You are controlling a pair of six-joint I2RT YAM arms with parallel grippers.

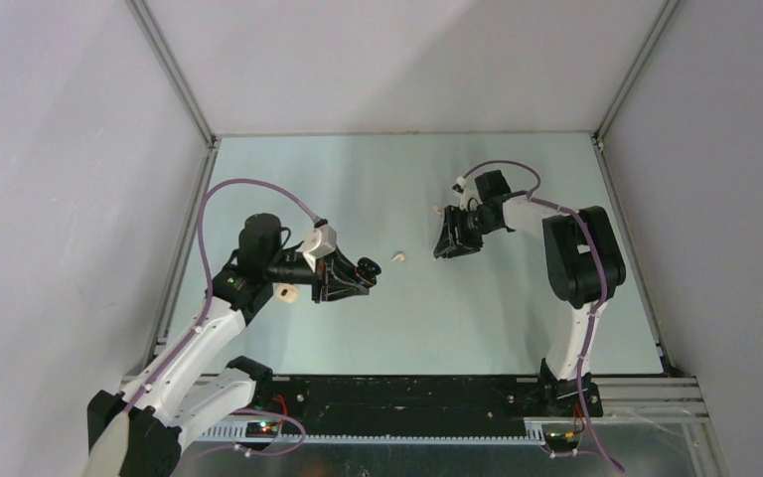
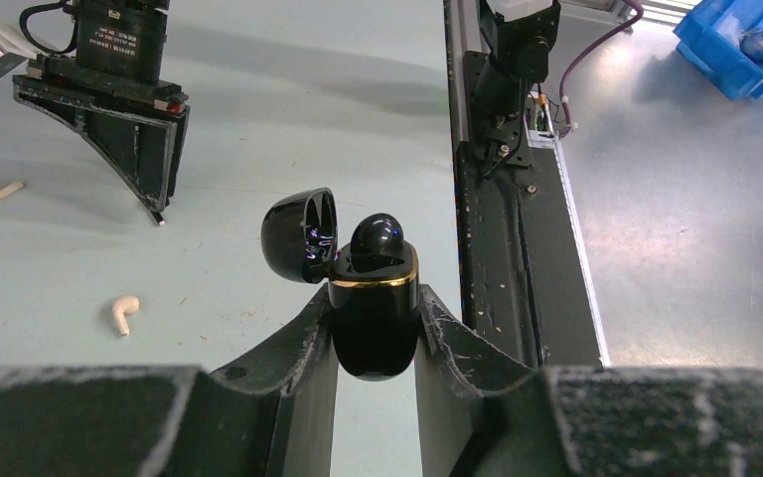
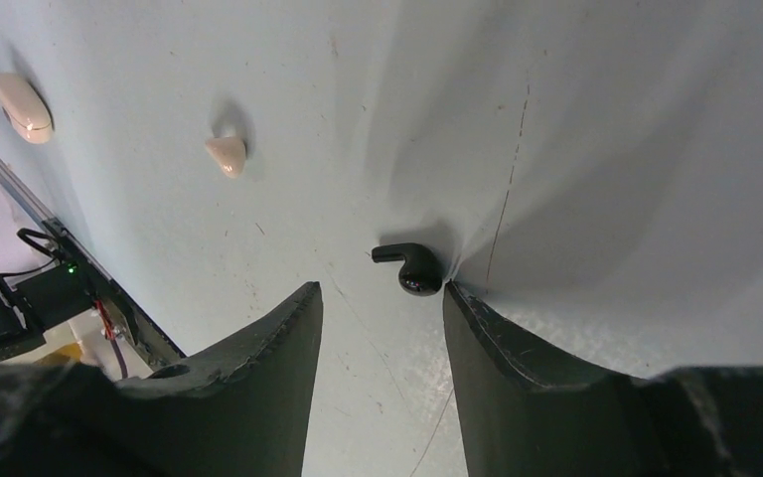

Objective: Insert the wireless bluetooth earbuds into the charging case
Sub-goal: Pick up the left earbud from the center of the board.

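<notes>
My left gripper (image 2: pixel 376 298) is shut on a glossy black charging case (image 2: pixel 375 328) with a gold rim, held upright above the table with its lid (image 2: pixel 298 236) flipped open. A black earbud (image 2: pixel 378 237) sits in the case's top. In the top view this gripper (image 1: pixel 358 273) is left of centre. My right gripper (image 3: pixel 382 288) is open, low over the table. A second black earbud (image 3: pixel 412 266) lies at the tip of its right finger (image 3: pixel 477 328), just beyond the gap. Two beige earbuds (image 2: pixel 124 313) (image 2: pixel 0 189) lie loose on the table.
A beige case (image 3: pixel 22 107) lies by the left arm, also visible from above (image 1: pixel 285 292). One beige earbud (image 1: pixel 395 256) lies between the two grippers. The black rail (image 2: pixel 497 229) at the table's near edge runs well away from the left gripper.
</notes>
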